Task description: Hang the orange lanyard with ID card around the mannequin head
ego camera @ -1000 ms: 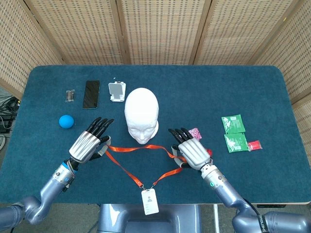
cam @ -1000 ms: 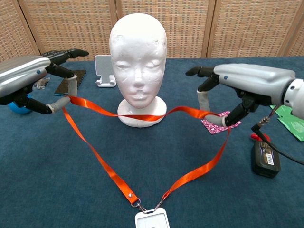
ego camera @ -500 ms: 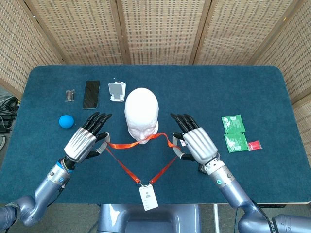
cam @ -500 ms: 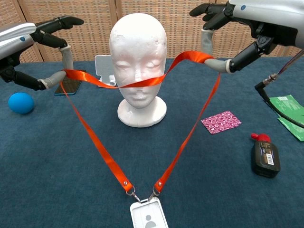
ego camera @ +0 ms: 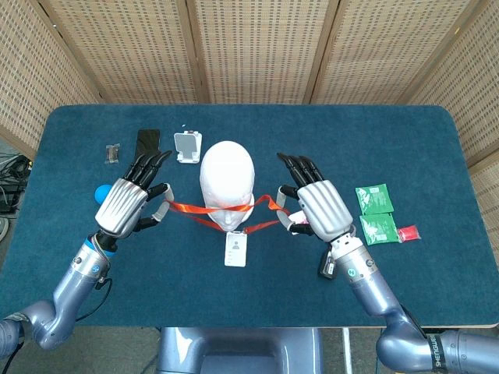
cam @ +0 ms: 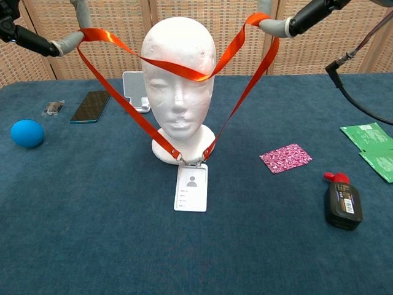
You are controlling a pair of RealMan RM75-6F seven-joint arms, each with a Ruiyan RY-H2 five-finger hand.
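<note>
Because it is rigid and stands upright on its base, the mannequin head [cam: 178, 86] should stay put while the soft, light orange lanyard [cam: 242, 92] is slid over it; the strap is spread into a loop, its far span lying across the forehead, long axis dropping toward the ID card [cam: 191, 187] dangling in front; left hand [ego camera: 127, 204] and right hand [ego camera: 316, 209] each hold one side, well-spaced grips.
</note>
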